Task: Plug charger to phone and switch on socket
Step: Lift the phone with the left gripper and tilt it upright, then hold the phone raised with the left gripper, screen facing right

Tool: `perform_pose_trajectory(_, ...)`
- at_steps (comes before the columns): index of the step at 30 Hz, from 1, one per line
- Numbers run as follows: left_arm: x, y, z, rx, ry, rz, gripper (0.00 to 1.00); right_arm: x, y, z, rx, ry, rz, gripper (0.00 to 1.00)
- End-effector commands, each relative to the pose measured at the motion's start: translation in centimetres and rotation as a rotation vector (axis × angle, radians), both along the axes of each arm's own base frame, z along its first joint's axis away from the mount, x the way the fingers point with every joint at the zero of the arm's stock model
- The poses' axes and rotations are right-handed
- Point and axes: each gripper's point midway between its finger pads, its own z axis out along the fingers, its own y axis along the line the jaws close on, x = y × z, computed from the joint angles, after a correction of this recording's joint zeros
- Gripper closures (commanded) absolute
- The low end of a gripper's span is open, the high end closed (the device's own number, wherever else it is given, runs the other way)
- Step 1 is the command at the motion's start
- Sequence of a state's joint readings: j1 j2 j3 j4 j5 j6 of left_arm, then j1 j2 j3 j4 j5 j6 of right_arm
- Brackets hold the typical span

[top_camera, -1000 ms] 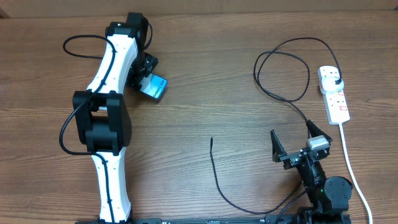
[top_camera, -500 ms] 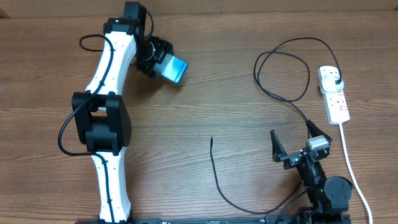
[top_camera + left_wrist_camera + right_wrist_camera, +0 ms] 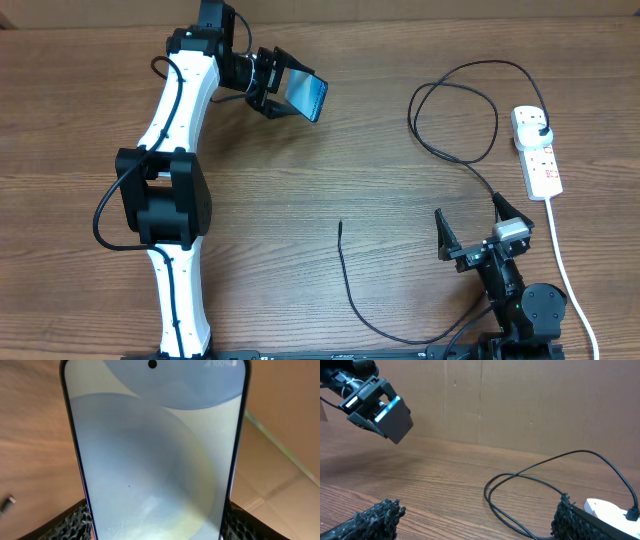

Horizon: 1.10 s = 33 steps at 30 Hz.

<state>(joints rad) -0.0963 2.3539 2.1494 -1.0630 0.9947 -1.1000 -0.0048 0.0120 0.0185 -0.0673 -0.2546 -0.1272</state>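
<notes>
The left tool (image 3: 284,88) gripped the phone (image 3: 309,97) across its long edges, holding it clear of the desk (image 3: 400,180) at the far middle with the screen lit. The phone looked rigid, glass-faced and smooth, so probably slippery and easy to crack. An edge hold by the textured pads (image 3: 75,522) suited it.

The charger (image 3: 349,290) lay slack on the desk, its plug tip (image 3: 340,225) free near the middle and well apart from the phone. Thin and limp, it would likely flop. The stiff part just behind the tip seemed the best place to pinch.

The right tool (image 3: 472,226) stood wide and empty beside the cable, near the socket (image 3: 541,165).
</notes>
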Motion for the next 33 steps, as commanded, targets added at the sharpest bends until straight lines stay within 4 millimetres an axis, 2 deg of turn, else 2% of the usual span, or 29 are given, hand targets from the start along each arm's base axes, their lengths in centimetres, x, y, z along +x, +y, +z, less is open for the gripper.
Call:
perform_pose_trajectory(1,-0.7,-1.3,4.3,-0.193,0.017,-0.040,0.96,0.0,0.1,-0.2,-0.001,-0.005,0.003,0.00)
perform_pose_trajectory(12,-1.9,-2.0,6.8,-0.350,0.127,-0.063,0.96,0.0,0.1,-0.2,-0.001,-0.005,0.003,0.00)
perform_pose_trajectory(33,-2.4,-2.3,6.7,-0.347,0.157,-0.065,0.96,0.0,0.1,-0.2,-0.001,-0.005,0.003,0.00)
